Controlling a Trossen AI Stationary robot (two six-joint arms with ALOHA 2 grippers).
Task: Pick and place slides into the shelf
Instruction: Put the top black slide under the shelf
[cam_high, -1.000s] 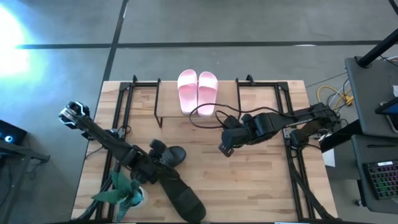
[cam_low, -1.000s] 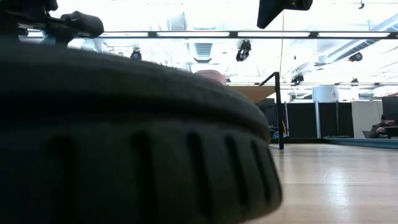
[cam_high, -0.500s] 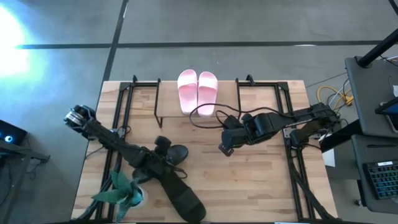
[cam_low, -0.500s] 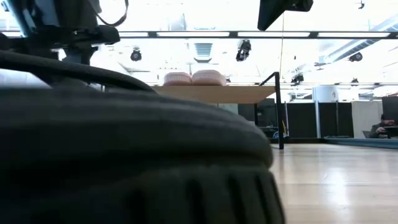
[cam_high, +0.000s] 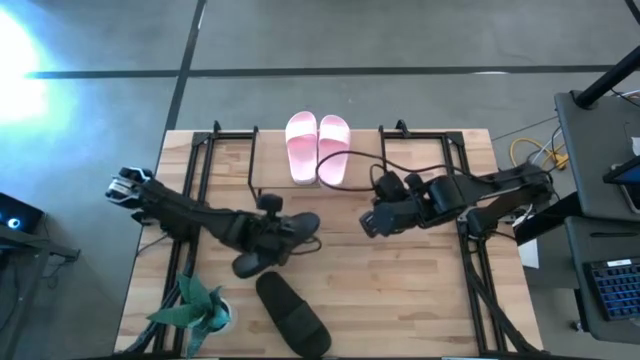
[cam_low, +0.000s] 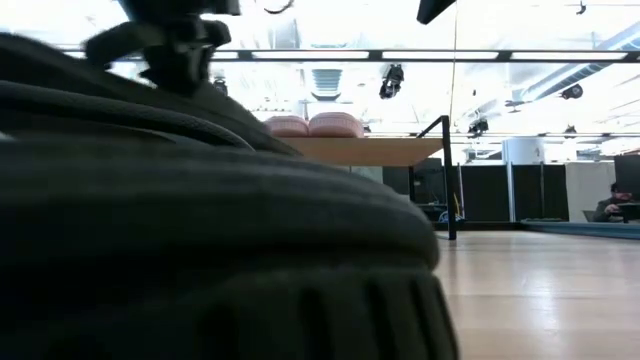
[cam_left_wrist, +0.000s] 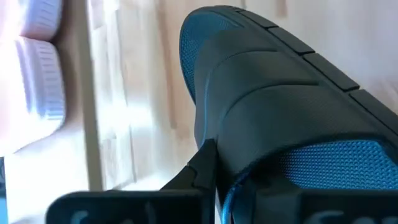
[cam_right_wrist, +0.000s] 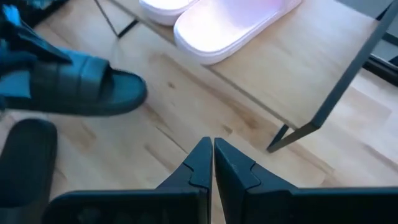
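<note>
My left tool (cam_high: 262, 238) is clamped on one dark slide (cam_high: 290, 232), left of centre in the high view; whether that slide is clear of the table (cam_high: 420, 300) I can't quite tell. The other dark slide (cam_high: 292, 316) lies on the table at the lower centre, just right of the plant (cam_high: 195, 305). The pink pair (cam_high: 318, 146) sits side by side on the shelf (cam_right_wrist: 311, 74) at the top centre. My right tool (cam_high: 368, 222) waits right of centre, below the shelf, fingers (cam_right_wrist: 202, 163) pressed together on nothing.
</note>
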